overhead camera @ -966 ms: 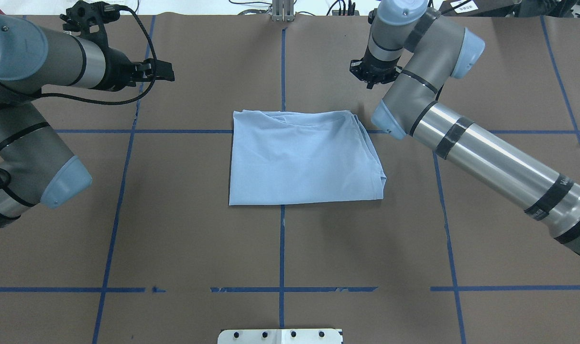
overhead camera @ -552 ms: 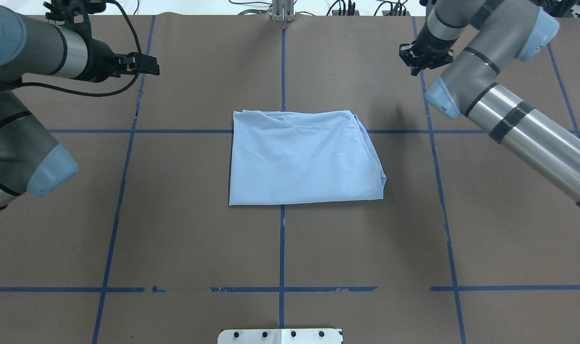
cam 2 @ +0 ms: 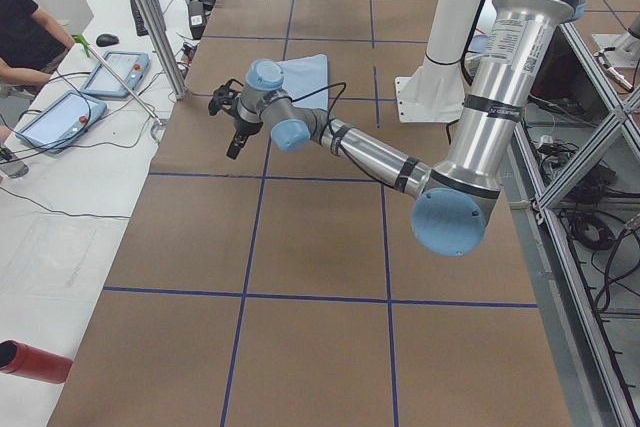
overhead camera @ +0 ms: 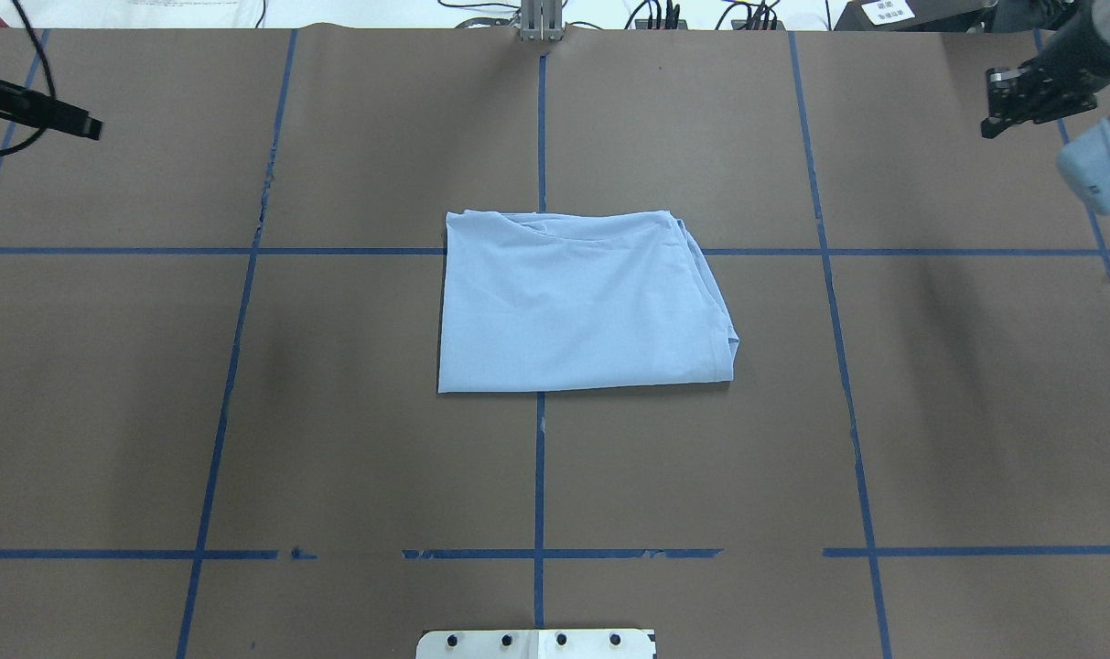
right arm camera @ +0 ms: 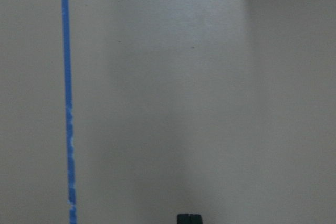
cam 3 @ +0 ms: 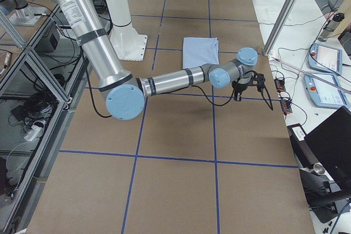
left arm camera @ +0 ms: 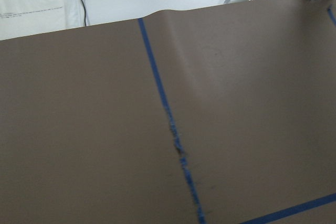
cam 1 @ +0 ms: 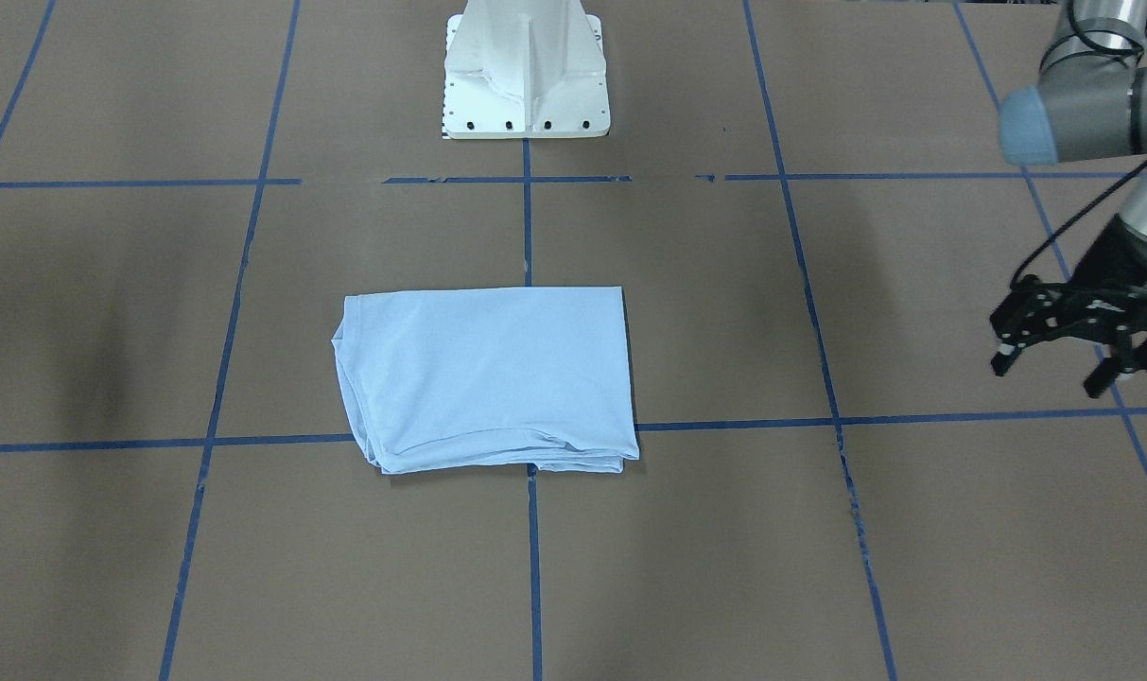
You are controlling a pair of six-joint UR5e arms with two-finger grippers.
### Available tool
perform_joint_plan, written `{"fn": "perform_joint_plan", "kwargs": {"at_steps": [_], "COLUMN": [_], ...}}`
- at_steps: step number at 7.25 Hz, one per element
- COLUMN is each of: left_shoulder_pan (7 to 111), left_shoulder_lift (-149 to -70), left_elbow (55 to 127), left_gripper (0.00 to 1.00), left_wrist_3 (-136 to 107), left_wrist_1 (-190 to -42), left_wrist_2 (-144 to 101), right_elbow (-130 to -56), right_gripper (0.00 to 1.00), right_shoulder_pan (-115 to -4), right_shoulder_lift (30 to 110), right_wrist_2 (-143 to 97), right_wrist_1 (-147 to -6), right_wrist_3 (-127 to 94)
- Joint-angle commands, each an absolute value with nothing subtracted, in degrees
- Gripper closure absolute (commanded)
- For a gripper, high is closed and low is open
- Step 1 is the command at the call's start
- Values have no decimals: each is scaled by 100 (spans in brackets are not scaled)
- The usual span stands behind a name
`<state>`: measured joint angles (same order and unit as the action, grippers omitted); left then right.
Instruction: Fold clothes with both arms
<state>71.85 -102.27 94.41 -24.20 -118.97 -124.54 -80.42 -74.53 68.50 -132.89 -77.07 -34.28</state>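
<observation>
A second ago both arms hung over the table (overhead camera: pixel 353 439), the right one close to the T-shirt (overhead camera: pixel 582 307). Now they have swung out and away, one to each side. The left gripper (cam 1: pixel 1053 371) is up by the far edge of the table, well off to the left of the shirt. Its fingers are spread wide with nothing between them. The right gripper (overhead camera: pixel 1021 96) is by the far edge too, well off to the right. It is closed, and its own camera shows only a tiny dark tip over bare table. The T-shirt has not moved or changed shape at all. It lies flat in the middle of the table as a neat, oblong pile. It sits on the middle blue line, a little nearer the far edge than the near edge. No print or label shows. I think this means the folding is done, or very nearly, and the arms are just getting out of the way. The table is covered in brown paper with blue tape lines (overhead camera: pixel 541 476) that make big squares, and the tape is scuffed in a few spots. The white base (cam 1: pixel 526 66) of the robot stands at the near edge. Past the far edge is a white bench (cam 2: pixel 70 197) with cables, flat control pads (cam 2: pixel 115 72) and a red bottle (cam 2: pixel 30 359). A person (cam 2: pixel 20 27) in a black top is there.
</observation>
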Motion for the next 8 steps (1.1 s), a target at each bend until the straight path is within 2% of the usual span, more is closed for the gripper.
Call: {"fn": "perform_joint_plan", "kwargs": {"at_steps": [1,2,3,4,5,6,7,8], "left_shoulder_pan": [8467,8621,8848,8998,9043,9061,9062,9053], "left_shoulder_lift": [-10072,-10046,-10002,-9985,-9132,-8357,-8219,-8261], "left_elbow": [8477,8246,8114,8408,9090,9767,10095,10029], "left_gripper": [0,0,0,0,0,0,0,0], "left_wrist_3": [-893,-609,-215,24,679,947,897,836], "left_wrist_1": [-11892,-11726,-11237,-10249,-9830,-9992,-10019,-10020], "left_wrist_2": [-13522,-13639,-13658,-13684,-13632,-13658,-13615,-13597], "right_elbow": [-8401,-8620,-8953,-8973,-8982,-8930,-8921,-8999], "right_gripper": [100,1,0,0,0,0,0,0], "right_shoulder_pan": [-8188,-8357,-8463,-8464,-8481,-8490,-8482,-8490], "right_shoulder_lift": [7494,7828,8136,8269,8323,8288,8349,8393], "right_wrist_2": [-13368,-13299,-13298,-13289,-13254,-13210,-13001,-12964], "right_wrist_1": [-8495,-8673,-8683,-8675,-8657,-8683,-8675,-8675], "right_wrist_3": [-1810,-1375,-1328,-1327,-1345,-1345,-1345,-1345]}}
